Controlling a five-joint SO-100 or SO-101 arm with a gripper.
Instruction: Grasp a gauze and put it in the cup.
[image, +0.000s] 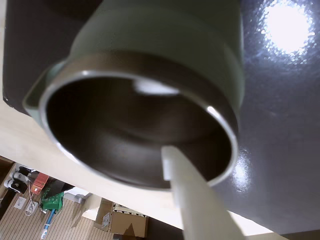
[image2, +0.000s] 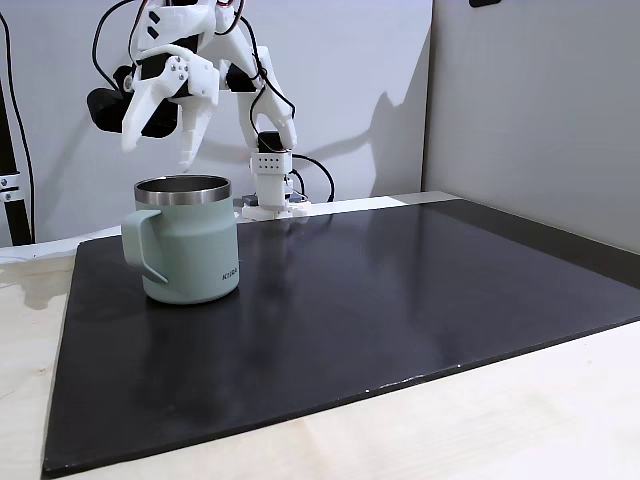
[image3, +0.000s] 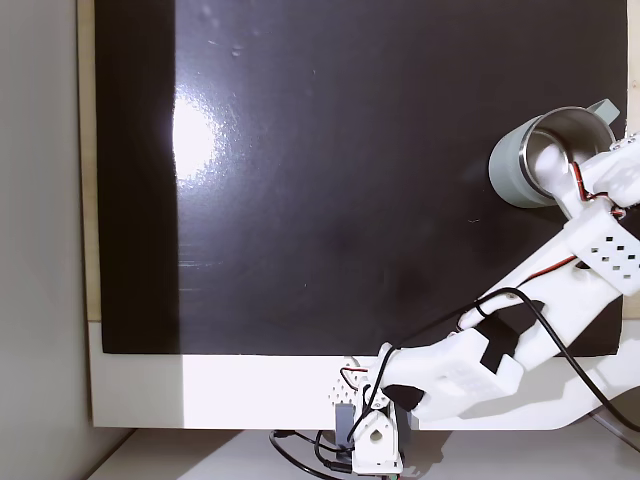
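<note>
Steel-rimmed cup (image2: 188, 240) upright on the black mat (image2: 400, 310), mouth straight up, handle (image2: 140, 245) pointing left in the side fixed view. Gripper (image2: 160, 150) hovering just above the rim, fingers spread, nothing pinched between them. Pale blur (image: 155, 88) near the cup's inner wall in the wrist view, possibly gauze, too soft to call, so no reading of its long axis. Arm (image3: 560, 280) covering part of the rim from above.
</note>
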